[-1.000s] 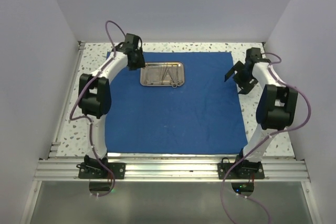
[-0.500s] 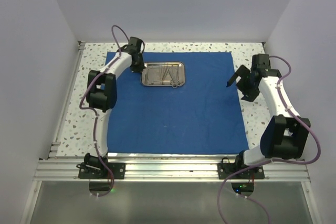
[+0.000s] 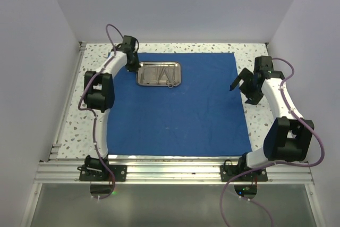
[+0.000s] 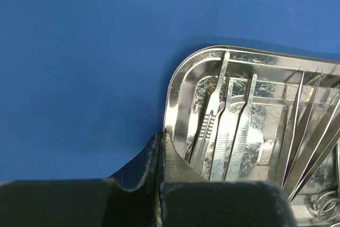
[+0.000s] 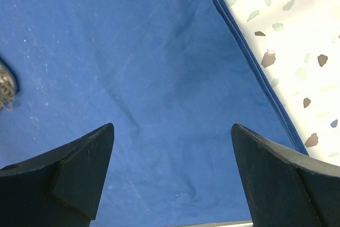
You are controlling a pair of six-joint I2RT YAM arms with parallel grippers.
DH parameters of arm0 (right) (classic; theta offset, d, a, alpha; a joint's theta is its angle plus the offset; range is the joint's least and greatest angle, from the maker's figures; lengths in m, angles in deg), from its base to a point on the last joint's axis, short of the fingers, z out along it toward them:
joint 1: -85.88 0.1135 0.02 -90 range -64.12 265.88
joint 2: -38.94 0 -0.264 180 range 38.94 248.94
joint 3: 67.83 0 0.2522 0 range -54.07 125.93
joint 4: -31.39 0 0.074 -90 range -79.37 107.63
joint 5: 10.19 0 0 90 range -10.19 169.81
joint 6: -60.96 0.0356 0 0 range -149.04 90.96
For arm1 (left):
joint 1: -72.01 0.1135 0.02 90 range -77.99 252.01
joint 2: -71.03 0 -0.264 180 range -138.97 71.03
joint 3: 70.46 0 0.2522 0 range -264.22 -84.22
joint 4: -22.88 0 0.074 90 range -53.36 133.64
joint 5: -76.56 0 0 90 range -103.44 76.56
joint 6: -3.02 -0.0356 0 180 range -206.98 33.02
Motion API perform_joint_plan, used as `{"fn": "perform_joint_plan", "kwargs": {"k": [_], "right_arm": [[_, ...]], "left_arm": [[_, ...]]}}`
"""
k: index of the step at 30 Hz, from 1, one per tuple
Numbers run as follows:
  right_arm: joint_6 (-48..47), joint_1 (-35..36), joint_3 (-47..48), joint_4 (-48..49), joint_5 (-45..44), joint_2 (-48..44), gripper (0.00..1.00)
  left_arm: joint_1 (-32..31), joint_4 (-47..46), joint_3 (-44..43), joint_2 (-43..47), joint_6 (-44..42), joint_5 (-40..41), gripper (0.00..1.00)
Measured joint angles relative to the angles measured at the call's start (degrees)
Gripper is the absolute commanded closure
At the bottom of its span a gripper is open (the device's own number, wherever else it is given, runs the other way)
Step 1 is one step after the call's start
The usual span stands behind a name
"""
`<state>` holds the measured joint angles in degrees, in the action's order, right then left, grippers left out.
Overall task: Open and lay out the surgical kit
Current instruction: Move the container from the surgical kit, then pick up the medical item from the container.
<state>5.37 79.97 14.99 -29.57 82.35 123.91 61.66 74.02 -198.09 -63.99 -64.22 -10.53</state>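
Blue cloth (image 3: 175,110), steel tray (image 3: 144,76) now farther left

Top ext: high + behind arm bases (image 3: 103,173), tilted down, far enough for whole table (image 3: 249,49). L wrist: v. close, low, facing steel tray (image 4: 172,94) corner on blue cloth (image 4: 79,51). R wrist: close, aimed down at cloth's right edge + table. Overlap w/ top: tray, cloth.
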Motion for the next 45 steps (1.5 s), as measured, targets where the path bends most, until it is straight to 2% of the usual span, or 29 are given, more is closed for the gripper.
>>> {"fn": "perform_joint_plan", "kwargs": {"k": [9, 15, 17, 18, 19, 21, 22, 23, 27, 29, 30, 31, 33, 34, 37, 45], "right_arm": [[0.0, 0.0, 0.0, -0.6, 0.0, 0.0, 0.05], [-0.4, 0.0, 0.0, -2.2, 0.0, 0.0, 0.06], [-0.5, 0.0, 0.0, -2.6, 0.0, 0.0, 0.06], [-0.5, 0.0, 0.0, -2.7, 0.0, 0.0, 0.06], [-0.6, 0.0, 0.0, -2.7, 0.0, 0.0, 0.06], [-0.6, 0.0, 0.0, -2.7, 0.0, 0.0, 0.06], [-0.7, 0.0, 0.0, -2.7, 0.0, 0.0, 0.06], [-0.7, 0.0, 0.0, -2.7, 0.0, 0.0, 0.06], [-0.7, 0.0, 0.0, -2.7, 0.0, 0.0, 0.06], [-0.7, 0.0, 0.0, -2.7, 0.0, 0.0, 0.06], [-0.7, 0.0, 0.0, -2.8, 0.0, 0.0, 0.06], [-0.6, 0.0, 0.0, -2.8, 0.0, 0.0, 0.06], [-0.6, 0.0, -0.2, -2.8, 0.0, -0.2, 0.06], [-0.5, 0.0, -0.5, -2.8, 0.1, -0.5, 0.06], [-0.3, 0.0, -1.4, -3.1, 0.3, -1.7, 0.07], [-0.4, 0.0, -1.9, -5.8, 0.2, -4.2, 0.07]], "left_arm": [[12.3, 0.8, -5.0, -0.2, -2.9, 1.5, 1.00], [15.4, 0.4, -6.5, -0.2, -4.9, 3.1, 1.00], [15.2, 0.5, -6.5, -0.2, -5.6, 3.4, 0.89], [15.1, 0.5, -6.5, -0.2, -5.9, 3.6, 0.77], [15.1, 0.5, -6.5, -0.2, -6.0, 3.8, 0.49], [15.0, 0.5, -6.6, -0.3, -6.3, 4.0, 0.28], [14.9, 0.6, -6.7, -0.3, -6.4, 4.4, 0.18], [14.8, 0.8, -6.8, -0.3, -6.2, 5.0, 0.17], [14.8, 1.3, -6.8, -0.2, -5.9, 6.9, 0.18], [14.8, 0.0, -5.3, 0.6, -5.9, 7.2, 0.23], [14.8, -0.5, -3.8, 1.5, -5.9, 7.2, 0.26], [14.7, -0.8, -2.2, 2.6, -5.8, 7.1, 0.35], [14.6, -1.0, -0.8, 4.0, -5.8, 6.5, 0.44], [14.4, -1.2, -0.9, 4.4, -5.7, 6.2, 0.53], [13.7, -1.7, -1.7, 4.5, -5.8, 5.5, 0.60], [11.3, -1.7, -5.4, 2.6, -5.9, 4.6, 0.60]]}}
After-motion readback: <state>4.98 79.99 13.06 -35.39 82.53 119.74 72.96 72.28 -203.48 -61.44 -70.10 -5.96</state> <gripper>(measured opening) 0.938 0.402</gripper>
